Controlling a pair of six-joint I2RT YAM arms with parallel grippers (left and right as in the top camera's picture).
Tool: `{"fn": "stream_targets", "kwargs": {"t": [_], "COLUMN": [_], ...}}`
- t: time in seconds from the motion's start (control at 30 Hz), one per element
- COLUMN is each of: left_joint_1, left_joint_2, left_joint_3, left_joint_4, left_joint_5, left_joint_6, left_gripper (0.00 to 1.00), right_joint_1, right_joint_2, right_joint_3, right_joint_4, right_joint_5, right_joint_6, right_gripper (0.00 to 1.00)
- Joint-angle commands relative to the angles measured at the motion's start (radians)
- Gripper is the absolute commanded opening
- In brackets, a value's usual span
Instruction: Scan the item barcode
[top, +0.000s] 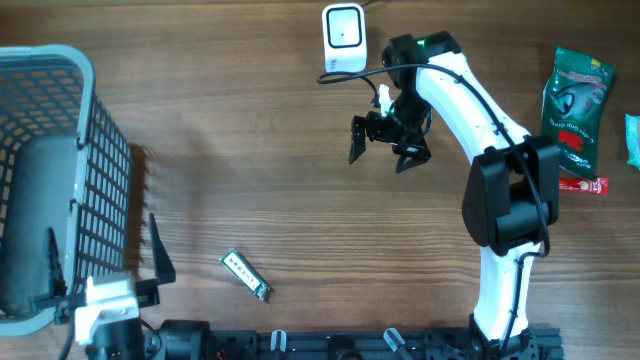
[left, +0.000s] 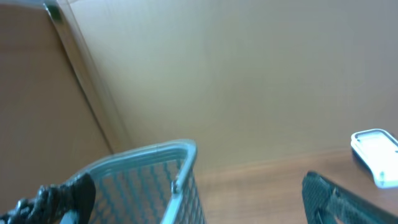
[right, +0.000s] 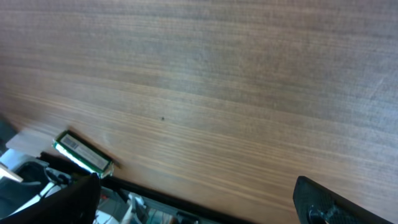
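Pack (top: 245, 274), maybe gum, lies well apart from right claw (top: 380, 157), jaws spread, empty.

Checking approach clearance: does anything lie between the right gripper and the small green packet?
Nothing visible. Only bare wooden table separates the open right gripper from the small green packet.
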Motion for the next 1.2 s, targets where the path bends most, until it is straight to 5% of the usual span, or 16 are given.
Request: {"fn": "stream_targets", "kwargs": {"t": [0.0,0.23,0.67,0.97,1.07,1.17], "left_joint_1": [-0.004,-0.005,-0.004,-0.004,-0.004,-0.004], "left_joint_2": [-0.006,-0.006,-0.006,-0.006,-0.006,-0.006], "left_joint_3": [0.004,0.061,0.175,0.175,0.176,0.176], "left_joint_4": [0.127,0.475,0.473,0.459,0.454,0.454], "left_joint_5": [0.049,0.049,0.045,0.009,-0.031,-0.034], "left_joint_6": [-0.098,-0.296,-0.294,-0.294,-0.294,-0.294], "left_gripper": [1.00,1.00,1.00,1.00,1.00,1.00], "right_joint_1": [0.019,0.253,0.716,0.920,0.919,0.918], "right_joint_2": [-0.027,-0.027,-0.026,-0.008,0.016,0.019], "right_joint_3": [-0.002,-0.002,-0.155,-0.215,-0.224,-0.224], "right_joint_4": [-0.034,0.010,0.539,0.662,0.657,0.653], "right_joint_5": [-0.001,0.015,0.140,0.457,0.447,0.448], "right_joint_6": [-0.018,-0.019,0.193,0.256,0.271,0.279], "right_gripper": [1.00,1.00,1.00,1.00,0.78,0.45]}}
